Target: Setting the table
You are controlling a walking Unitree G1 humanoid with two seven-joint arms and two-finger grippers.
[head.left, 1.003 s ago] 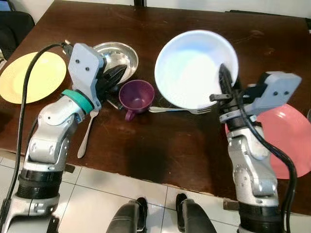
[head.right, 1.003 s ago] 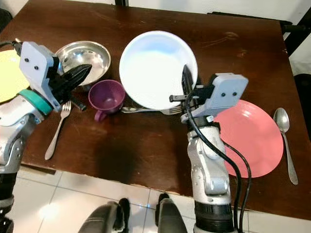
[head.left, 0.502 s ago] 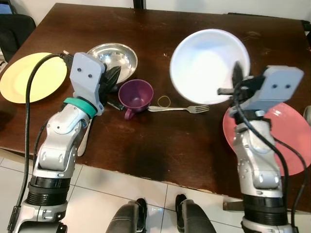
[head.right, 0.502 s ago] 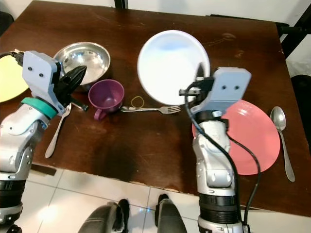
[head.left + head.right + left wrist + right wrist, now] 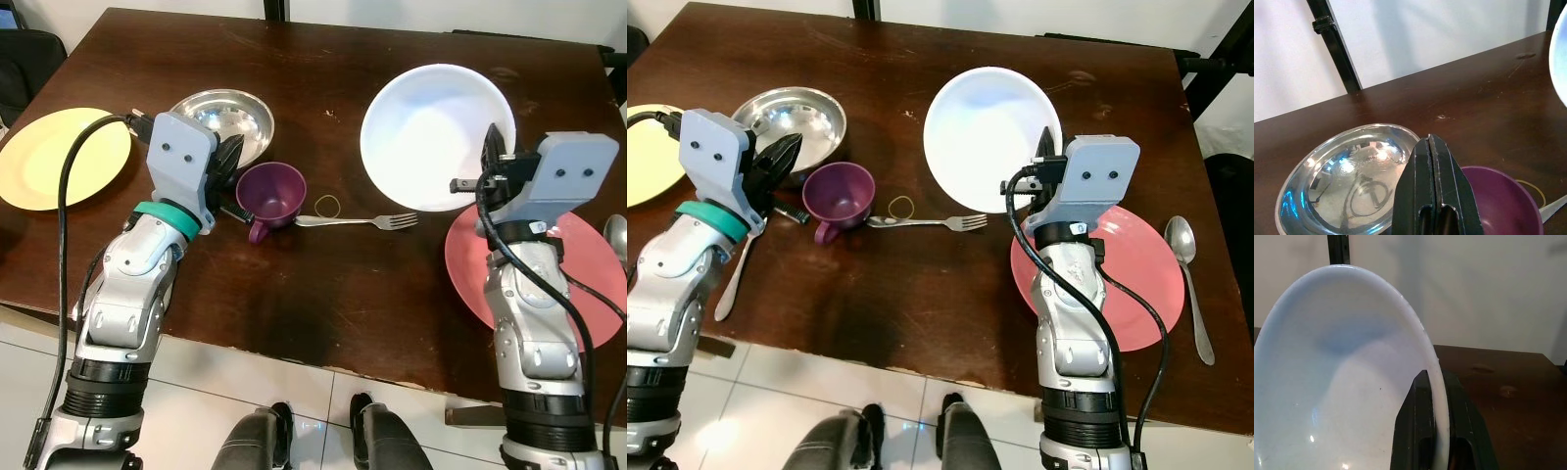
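Right gripper [image 5: 1432, 431] has its jaws clamped on the rim of the white bowl [image 5: 431, 132]; one finger inside the rim, one outside; bowl held tilted above the dark wooden counter [image 5: 323, 284], just beside and partly over the far edge of the pink plate [image 5: 1127, 294].

Left gripper [image 5: 1432, 181] has its jaws pressed together, holding nothing; it hovers between the steel bowl [image 5: 220, 119] and the purple cup [image 5: 271, 193], near both.

On the counter: yellow plate [image 5: 59, 157] at the far left; a fork [image 5: 367, 220] lying flat just right of the purple cup, tines toward the pink plate; a rubber band [image 5: 328, 206] touching the fork's handle; a spoon [image 5: 1187, 284] right of the pink plate; another utensil's handle [image 5: 730, 289] beneath the left arm, type cannot tell.
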